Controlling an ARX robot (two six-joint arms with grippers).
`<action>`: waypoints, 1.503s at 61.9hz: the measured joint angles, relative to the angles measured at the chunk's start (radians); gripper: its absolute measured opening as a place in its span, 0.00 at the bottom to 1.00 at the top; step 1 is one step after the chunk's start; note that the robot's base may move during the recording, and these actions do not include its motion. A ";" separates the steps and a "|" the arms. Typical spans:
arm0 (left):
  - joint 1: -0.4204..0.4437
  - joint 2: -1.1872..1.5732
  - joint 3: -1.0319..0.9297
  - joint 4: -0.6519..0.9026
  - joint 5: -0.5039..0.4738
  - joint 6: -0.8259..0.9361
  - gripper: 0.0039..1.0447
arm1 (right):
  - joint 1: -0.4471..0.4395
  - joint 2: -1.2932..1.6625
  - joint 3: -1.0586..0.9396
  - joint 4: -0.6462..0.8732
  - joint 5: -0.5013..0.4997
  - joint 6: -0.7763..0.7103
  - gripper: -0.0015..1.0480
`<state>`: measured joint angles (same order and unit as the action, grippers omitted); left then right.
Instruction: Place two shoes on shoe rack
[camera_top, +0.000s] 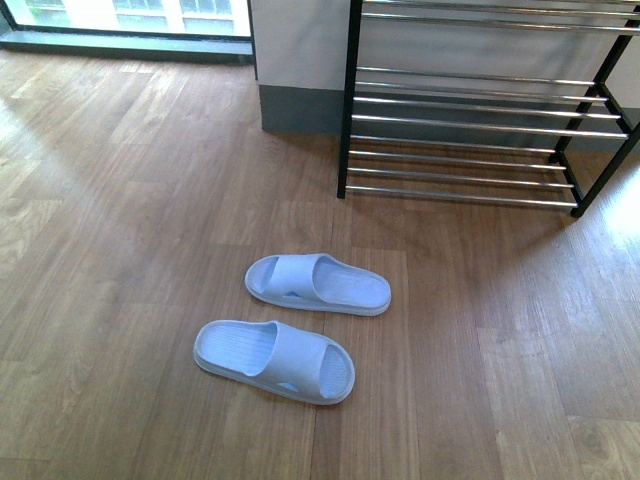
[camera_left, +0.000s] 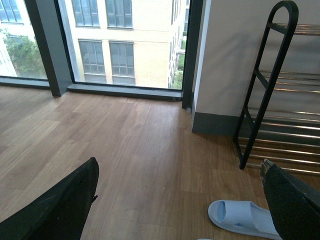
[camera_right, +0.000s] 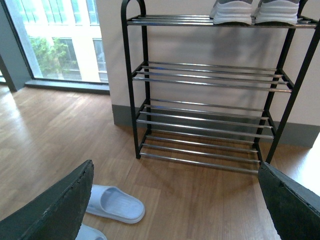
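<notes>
Left gripper (camera_left: 179, 162), right gripper (camera_right: 175, 164) spread, 2 slides (camera_top: 318, 283) (camera_top: 274, 360) on floor (camera_top: 120, 200), 2 sneakers (camera_right: 232, 11) (camera_right: 277, 10) atop rack (camera_right: 170, 20)

The slippers (camera_top: 318, 284) look like smooth matt plastic. Ahead of the right claw (camera_right: 175, 163), the rack (camera_right: 210, 83) has glossy metal bars.

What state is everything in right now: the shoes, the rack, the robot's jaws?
Far slipper: on the floor, upright.
Near slipper: on the floor, upright.
Sneakers: on the rack's top tier.
Shoe rack: standing, lower tiers bare.
Left gripper: jaws open, empty.
Right gripper: jaws open, empty.
</notes>
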<state>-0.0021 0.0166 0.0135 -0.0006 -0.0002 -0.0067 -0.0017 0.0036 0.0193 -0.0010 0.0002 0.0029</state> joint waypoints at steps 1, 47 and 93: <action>0.000 0.000 0.000 0.000 0.000 0.000 0.91 | 0.000 0.000 0.000 0.000 0.000 0.000 0.91; 0.000 0.000 0.000 0.000 0.000 0.000 0.91 | 0.063 0.252 0.026 0.080 0.158 0.007 0.91; 0.000 0.000 0.000 0.000 0.000 0.000 0.91 | 0.274 1.315 0.263 0.687 0.133 0.067 0.91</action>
<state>-0.0021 0.0166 0.0135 -0.0006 -0.0002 -0.0067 0.2722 1.3190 0.2821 0.6865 0.1333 0.0696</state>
